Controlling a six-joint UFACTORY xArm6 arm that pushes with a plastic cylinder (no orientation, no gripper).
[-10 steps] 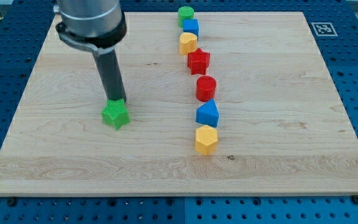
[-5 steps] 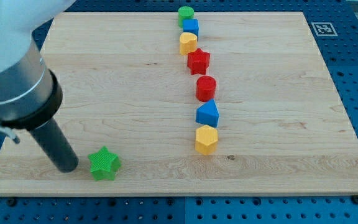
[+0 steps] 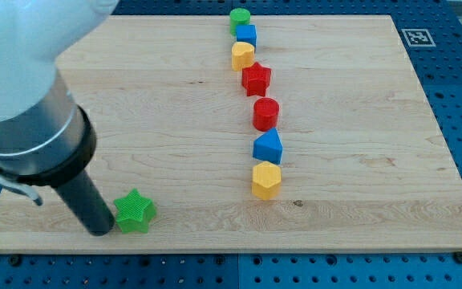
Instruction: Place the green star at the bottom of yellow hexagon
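— Where's the green star (image 3: pixel 135 212) sitting?

— Near the view's bottom-left corner of the wooden bench (image 3: pixel 359 209), close to the lower edge. The yellow hexagon (image 3: pixel 266 180) is well off to the view's right of it, at the foot of that column of blocks, right under the blue block (image 3: pixel 268 148).

— And the end effector?

— It's just a plain rod, no jaws to be apart or together. My tip (image 3: pixel 103 230) is down on the bench, touching or all but touching the star's left side.

— So how should the push go?

— I'd say straight toward the view's right, along the bottom strip, with the tip kept behind the star's middle so it doesn't spin off a point. The star already lies lower than the hexagon, so it hardly needs any upward nudge. Slow down near the end, and stop below the hexagon without bumping it or the blue block above.

— The risk?

— Probably the near edge; a drift downward could tip the star off.
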